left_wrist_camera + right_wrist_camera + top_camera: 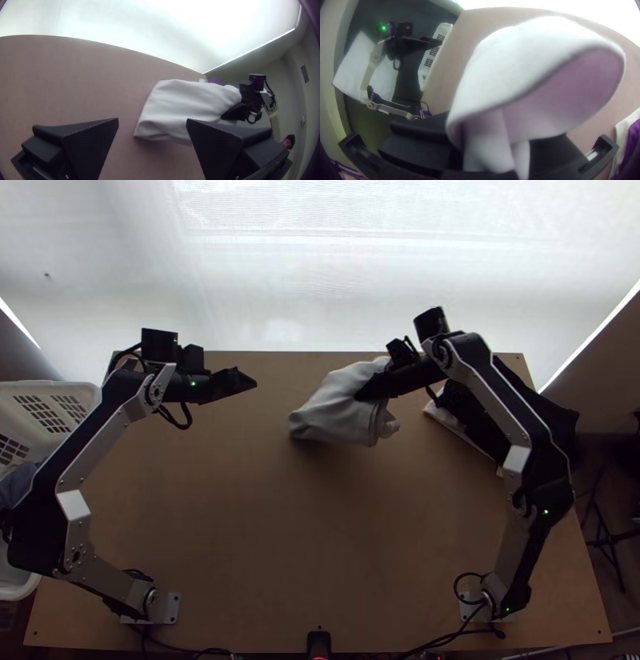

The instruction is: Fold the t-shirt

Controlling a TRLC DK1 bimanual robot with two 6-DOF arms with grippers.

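White t-shirt (332, 408): folded and layered, at the upper middle of the top view, hanging from your right gripper (360, 397) with a broad smooth face toward your left arm and a rolled, looping edge in the right wrist view. You cannot tell whether its lower edge touches the wooden table (240, 516).

Right gripper: closed on the t-shirt, at the shirt's right side in the top view; which part of the garment it has, you cannot tell.

Left gripper (253, 383): open and holding nothing, its jaws well apart at the upper left of the top view, short of the shirt.

Progress: 1 of your 2 grippers has the garment. No flat, squared fold is laid on the table, but by your pictures the job looks nearly done. Setting the folded shirt on the pile at the right appears to be left.

Next: you would likely want the right gripper to carry the shirt to the pile at the right, with the left gripper staying empty.

Risk: let the layers shift as you set the shirt down and your creases may set crooked.

Surroundings: dark cloth (474, 420) at the right of the frame, white basket (48, 390) at the left.
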